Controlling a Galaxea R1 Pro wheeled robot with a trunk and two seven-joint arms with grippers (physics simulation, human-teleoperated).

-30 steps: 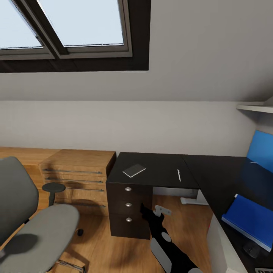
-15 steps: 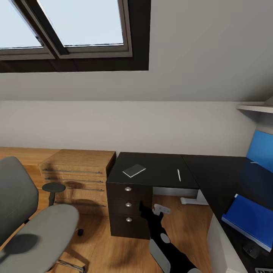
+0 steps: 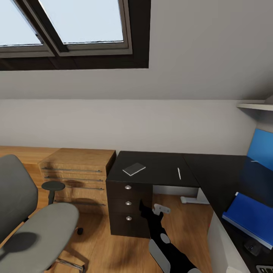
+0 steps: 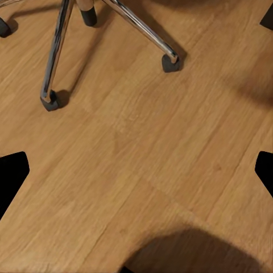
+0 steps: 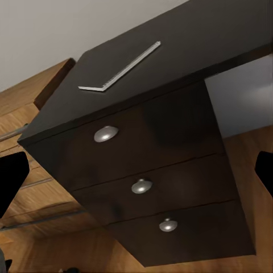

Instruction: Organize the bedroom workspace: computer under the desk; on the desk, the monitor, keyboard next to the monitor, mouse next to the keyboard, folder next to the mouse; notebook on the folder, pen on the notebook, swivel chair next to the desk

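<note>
Your right pincer (image 3: 151, 209) is hanging empty, jaws apart, before the black drawered bench (image 3: 151, 172). The thin grey notebook (image 3: 134, 169) and slim white pen (image 3: 179, 173) are lying unstacked; the bright blue folder (image 3: 250, 220) is already benched.

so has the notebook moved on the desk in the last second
No. The notebook lies at the same spot on the desk, just as far from the pen; the slight upward shift is the camera's.
</note>
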